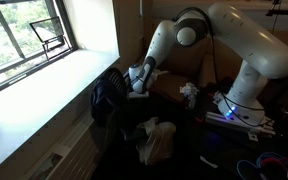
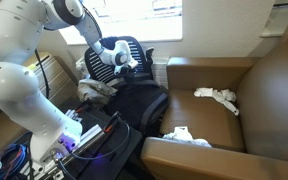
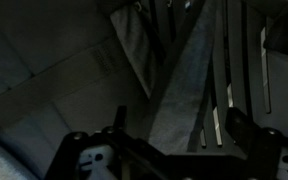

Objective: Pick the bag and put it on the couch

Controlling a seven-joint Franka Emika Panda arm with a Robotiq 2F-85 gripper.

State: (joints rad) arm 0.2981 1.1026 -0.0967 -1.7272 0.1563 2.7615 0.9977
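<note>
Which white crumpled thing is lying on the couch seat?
The cloth in the middle of the seat; the other white lump sits by the armrest.

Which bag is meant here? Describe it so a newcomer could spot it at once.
Find the brown couch. Beside its armrest, under the window, sits the black bag, with the gripper at its top. The white cloth on the seat is small and pale; the bag alone is large and black.

Bright daylight from the window [image 1: 24,40], sill [image 1: 54,75] blown out, the bag [image 1: 108,98] lost in shadow below, glare on my arm [image 2: 14,45], my wrist view dim, grainy, soft
</note>
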